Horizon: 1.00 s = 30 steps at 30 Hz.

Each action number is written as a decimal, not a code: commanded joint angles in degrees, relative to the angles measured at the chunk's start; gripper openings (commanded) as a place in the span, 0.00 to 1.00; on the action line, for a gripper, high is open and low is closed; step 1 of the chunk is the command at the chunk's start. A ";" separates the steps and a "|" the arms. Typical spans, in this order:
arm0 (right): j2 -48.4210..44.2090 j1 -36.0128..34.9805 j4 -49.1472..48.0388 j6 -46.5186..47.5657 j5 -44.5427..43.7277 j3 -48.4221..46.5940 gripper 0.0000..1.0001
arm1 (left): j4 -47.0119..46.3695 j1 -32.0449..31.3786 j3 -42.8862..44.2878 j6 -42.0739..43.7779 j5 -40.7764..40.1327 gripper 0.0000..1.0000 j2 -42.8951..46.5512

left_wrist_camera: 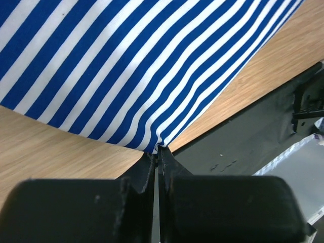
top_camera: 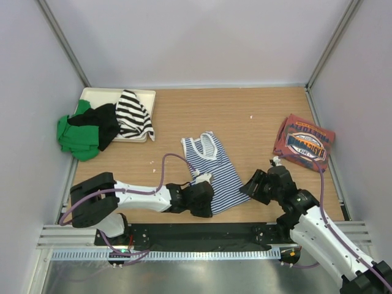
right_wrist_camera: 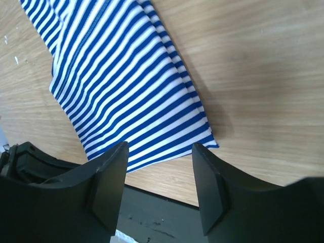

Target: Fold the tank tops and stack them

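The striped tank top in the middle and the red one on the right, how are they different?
The thin blue-and-white striped cloth tank top lies stretched out long; the brick-red cloth tank top with a round logo is folded into a small packet. The striped one's bottom corner is pinched in the left gripper; nothing holds the red one. Both lie on the wooden table.

Top view high, looking down on table; wrist views close, both share striped tank top.
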State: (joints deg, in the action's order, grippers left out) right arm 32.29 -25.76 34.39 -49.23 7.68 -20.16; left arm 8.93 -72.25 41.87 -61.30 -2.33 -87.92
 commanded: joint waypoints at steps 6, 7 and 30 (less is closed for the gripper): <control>-1.97 -0.08 1.72 -3.69 -0.46 1.27 0.70 | -6.73 -1.58 0.59 -2.69 -1.45 0.00 -0.06; -2.06 -0.08 1.91 -3.24 -1.17 1.09 0.70 | -6.64 -1.58 0.50 -2.77 -1.80 0.00 0.12; 21.41 -0.34 -17.77 2.12 -0.48 1.62 0.49 | -5.33 15.73 -0.30 13.91 7.68 0.00 -1.29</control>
State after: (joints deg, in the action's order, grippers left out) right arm 52.01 -25.78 19.05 -49.45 7.14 -18.15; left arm 2.46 -58.24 39.03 -54.35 2.35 -88.55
